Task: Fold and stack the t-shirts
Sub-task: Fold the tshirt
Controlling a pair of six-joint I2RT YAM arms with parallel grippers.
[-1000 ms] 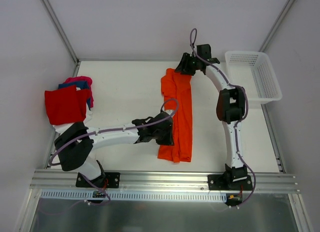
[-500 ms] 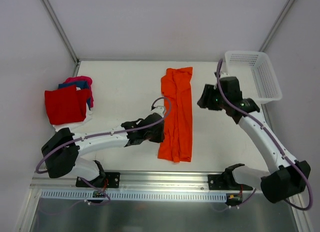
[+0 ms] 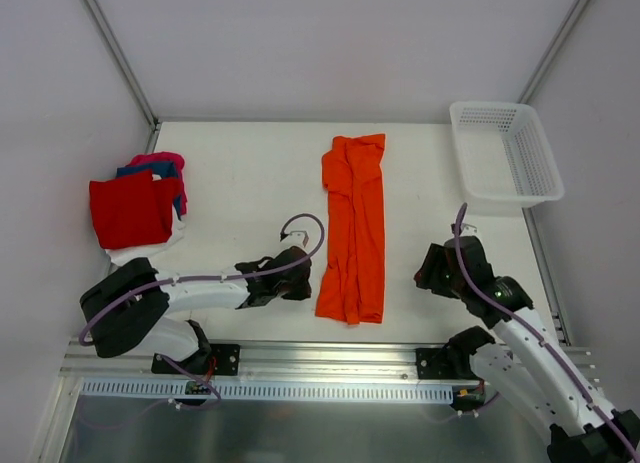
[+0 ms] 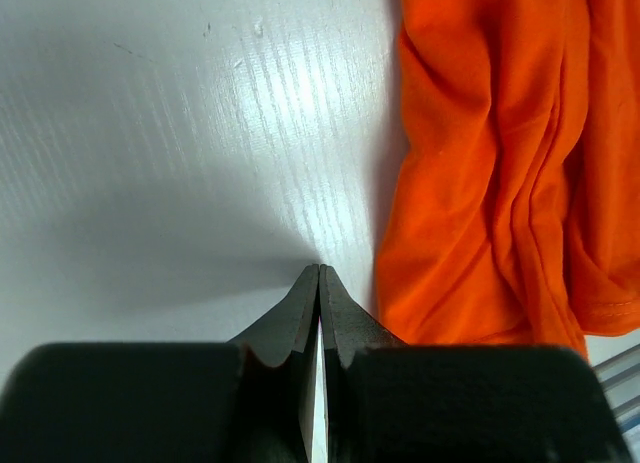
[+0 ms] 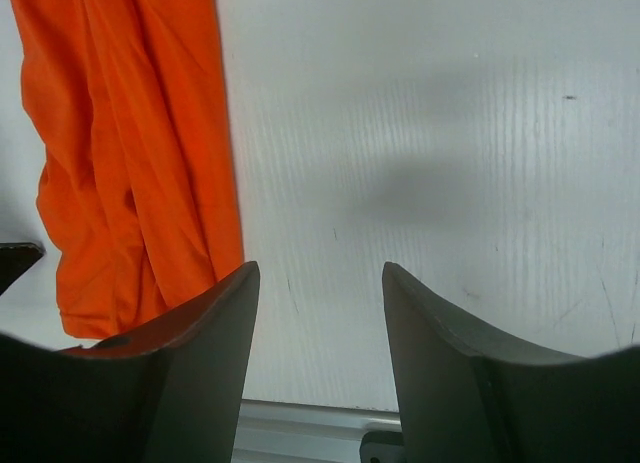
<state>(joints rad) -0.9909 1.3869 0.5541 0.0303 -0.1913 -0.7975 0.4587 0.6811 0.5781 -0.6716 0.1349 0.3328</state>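
Two wrist views show left jaws shut, empty, and right jaws apart, empty; overhead alone shows the shirt pile [image 3: 130, 211] at nine o'clock, basket [image 3: 505, 158] at two. Orange shirt [image 3: 355, 233] lies central on white worktop [image 3: 240, 173], pale walls around.

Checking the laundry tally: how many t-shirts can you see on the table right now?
5. One orange t-shirt lies folded lengthwise in the middle. At the left, a red t-shirt lies over blue, magenta and white ones. Others may be hidden underneath.
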